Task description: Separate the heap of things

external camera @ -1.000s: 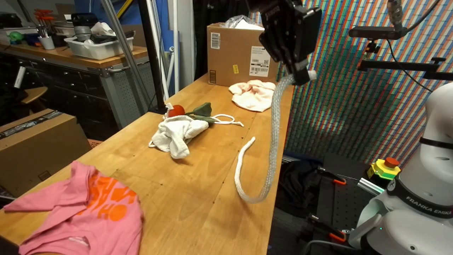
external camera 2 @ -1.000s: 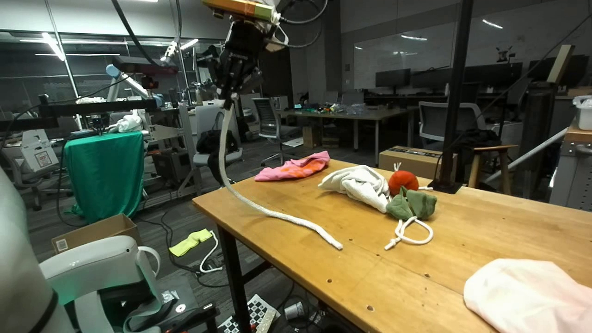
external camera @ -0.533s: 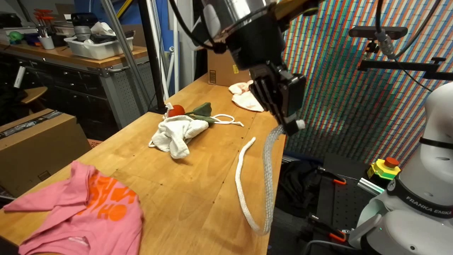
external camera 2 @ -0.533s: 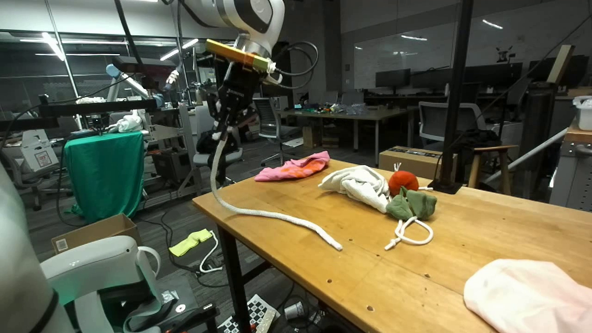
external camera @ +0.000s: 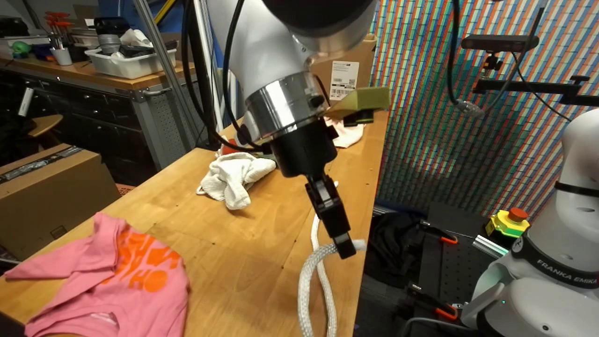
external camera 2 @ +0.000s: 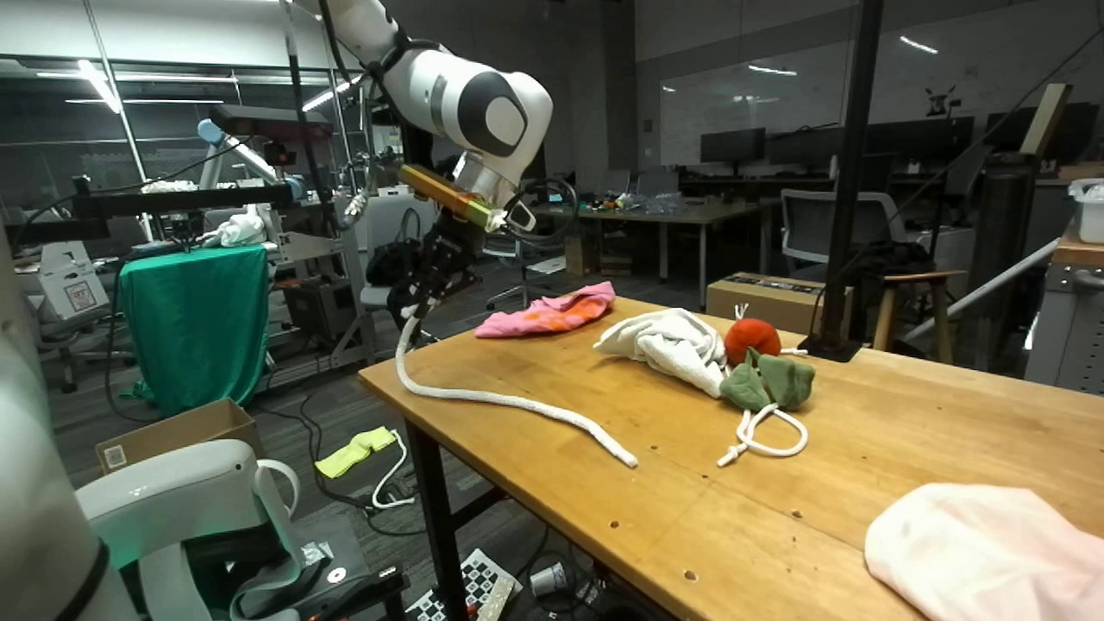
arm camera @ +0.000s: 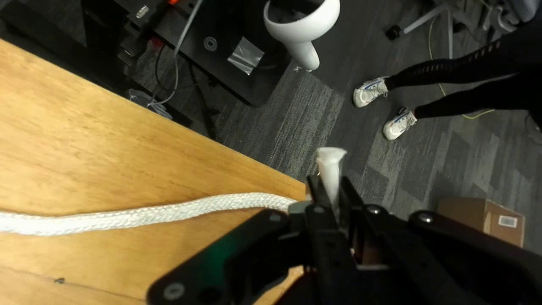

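My gripper [external camera: 345,249] is shut on one end of a thick white cord [external camera: 305,290], just above the table's edge; the end sticks out past the fingertips in the wrist view [arm camera: 330,163]. The rest of the cord [external camera 2: 517,402] bends down and lies along the table. The pink cloth with orange marks [external camera: 149,281] lies spread out by itself. A grey-white cloth [external camera 2: 664,345] touches a red lump [external camera 2: 752,339] and a green lump [external camera 2: 768,379] with a thin white cord loop [external camera 2: 800,435]. A cream cloth [external camera 2: 975,543] lies apart; the arm partly hides it in an exterior view [external camera: 348,135].
The wooden table [external camera 2: 931,440] has an open edge right below the gripper. A brown cardboard box [external camera: 344,70] stands at one end. A black post [external camera 2: 849,190] rises beside the table. A yellow-green cloth [external camera 2: 355,452] with a cord lies on the floor.
My gripper has come down toward the table's corner, still shut on the cord's end. The arm has turned, and more of the cord rests on the table. The other items have not moved.
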`<action>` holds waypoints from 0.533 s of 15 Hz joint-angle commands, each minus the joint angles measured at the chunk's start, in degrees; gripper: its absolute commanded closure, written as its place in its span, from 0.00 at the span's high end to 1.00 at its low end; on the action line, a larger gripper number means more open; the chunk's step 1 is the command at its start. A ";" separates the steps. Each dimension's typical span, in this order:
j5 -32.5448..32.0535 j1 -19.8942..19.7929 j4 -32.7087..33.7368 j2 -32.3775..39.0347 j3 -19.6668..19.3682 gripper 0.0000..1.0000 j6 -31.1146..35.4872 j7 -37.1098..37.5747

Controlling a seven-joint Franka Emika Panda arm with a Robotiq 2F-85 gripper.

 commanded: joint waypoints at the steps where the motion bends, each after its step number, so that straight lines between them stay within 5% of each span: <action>1: 3.35 0.05 -0.20 4.08 0.32 0.07 4.33 6.32; 8: 7.25 0.46 -0.91 8.64 1.21 0.07 7.39 10.93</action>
